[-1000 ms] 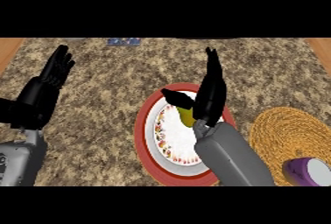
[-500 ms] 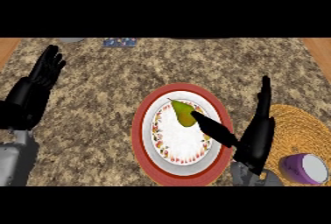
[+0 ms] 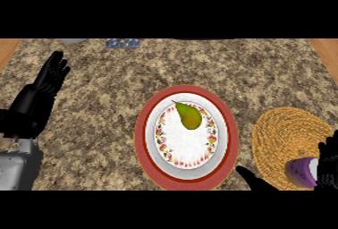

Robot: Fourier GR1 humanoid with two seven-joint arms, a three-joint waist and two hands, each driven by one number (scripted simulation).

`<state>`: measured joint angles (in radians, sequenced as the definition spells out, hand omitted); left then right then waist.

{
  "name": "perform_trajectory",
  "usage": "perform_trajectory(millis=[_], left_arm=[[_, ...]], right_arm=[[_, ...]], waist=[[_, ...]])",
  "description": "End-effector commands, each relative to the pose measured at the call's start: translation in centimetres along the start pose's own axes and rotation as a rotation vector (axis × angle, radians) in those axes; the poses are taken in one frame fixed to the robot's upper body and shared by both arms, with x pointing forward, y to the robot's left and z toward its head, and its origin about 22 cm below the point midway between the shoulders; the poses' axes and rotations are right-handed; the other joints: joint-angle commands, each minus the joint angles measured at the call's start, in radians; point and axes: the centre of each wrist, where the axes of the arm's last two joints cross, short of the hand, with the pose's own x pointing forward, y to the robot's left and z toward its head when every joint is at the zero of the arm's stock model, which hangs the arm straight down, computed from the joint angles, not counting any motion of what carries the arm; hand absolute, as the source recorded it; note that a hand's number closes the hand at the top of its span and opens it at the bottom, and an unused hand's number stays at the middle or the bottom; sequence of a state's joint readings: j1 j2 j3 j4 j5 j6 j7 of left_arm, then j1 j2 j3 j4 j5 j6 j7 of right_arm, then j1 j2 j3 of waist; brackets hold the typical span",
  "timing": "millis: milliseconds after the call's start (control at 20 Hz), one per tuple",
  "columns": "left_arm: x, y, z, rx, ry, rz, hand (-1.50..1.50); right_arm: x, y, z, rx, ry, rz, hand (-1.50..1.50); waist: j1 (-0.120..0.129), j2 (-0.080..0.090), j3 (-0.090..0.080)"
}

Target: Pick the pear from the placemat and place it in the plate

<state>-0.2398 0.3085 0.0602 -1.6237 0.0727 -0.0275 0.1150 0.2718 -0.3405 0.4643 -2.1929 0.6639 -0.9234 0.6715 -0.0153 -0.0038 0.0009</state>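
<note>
2 black hands show over a speckled stone worktop. The pear lies alone in the upper part of the plate, stem pointing up-left, its body on the white centre just inside the patterned ring; nothing touches it. The plate has a red rim and sits mid-worktop. Just right of it, apart from its rim, lies a round woven placemat, with a purple object on its lower right part. The right hand shows at the lower right edge, over the placemat, with its fingers straight and apart and its thumb reaching toward the plate's lower rim, holding nothing. The left hand rests at the left edge, fingers up, straight and slightly spread, well apart from the plate.
</note>
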Motion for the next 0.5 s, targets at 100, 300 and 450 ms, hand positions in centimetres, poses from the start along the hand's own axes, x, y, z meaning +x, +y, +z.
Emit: perform_trajectory(millis=[100, 300, 450], left_arm=[[1.0, 1.2, 0.5, -0.008, -0.017, 0.004, 0.0], [0.2, -0.3, -0.2, 0.01, -0.01, -0.005, 0.0], [-1.2, 1.7, 0.3, 0.013, -0.013, -0.003, 0.0]], right_arm=[[-1.1, -4.8, 1.3, -0.014, -0.008, 0.04, -1.5], [-0.6, -6.9, 2.7, 0.0, -0.029, 0.041, -1.5], [-1.7, -8.2, 2.3, -0.02, -0.047, 0.109, -1.5]], waist=[[0.003, -0.001, 0.001], [-0.008, -0.001, 0.001], [-0.007, -0.001, 0.0]])
